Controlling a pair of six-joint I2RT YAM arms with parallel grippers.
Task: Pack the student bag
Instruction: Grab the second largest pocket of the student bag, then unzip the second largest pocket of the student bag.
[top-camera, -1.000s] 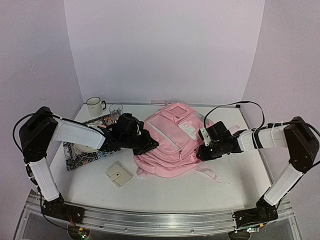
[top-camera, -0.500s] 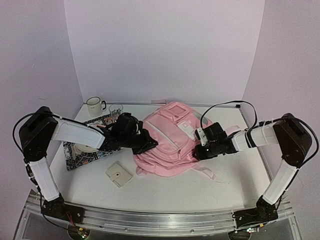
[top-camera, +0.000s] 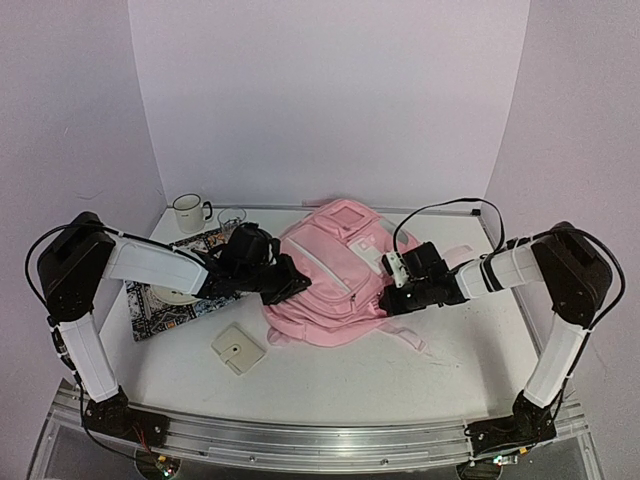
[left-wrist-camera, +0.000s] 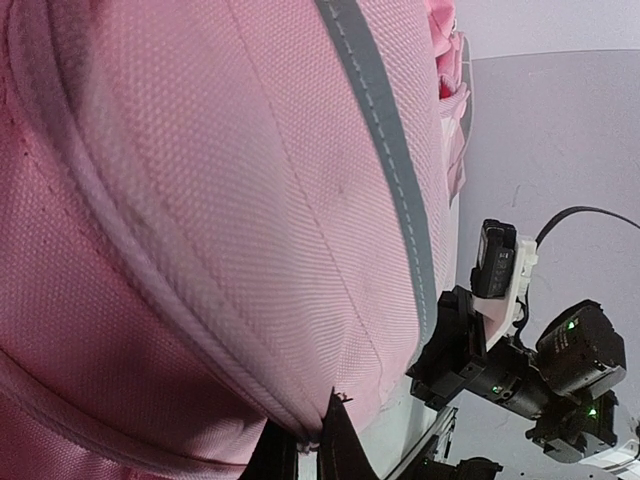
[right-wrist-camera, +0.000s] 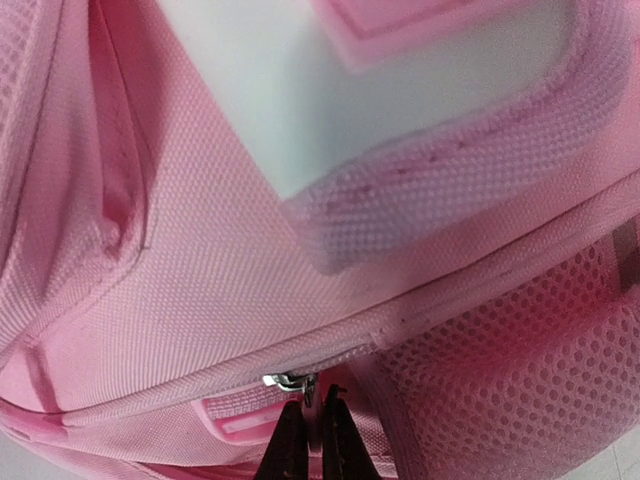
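The student bag (top-camera: 330, 290) lies at the middle of the bench (top-camera: 450, 370), with bare surface in front and to the right. The left fingers (left-wrist-camera: 342, 455) pinch its seam. The right fingers (right-wrist-camera: 286, 440) are closed at the zip pull (right-wrist-camera: 290, 380), grip unclear.

The student bag (top-camera: 335, 275) sits on the table (top-camera: 440, 370), mug (top-camera: 187, 212) back-left, wallet (top-camera: 238, 349) front-left.

One student bag (top-camera: 330, 280), one mug (top-camera: 187, 213), one glass (top-camera: 232, 217), one wallet (top-camera: 238, 349)
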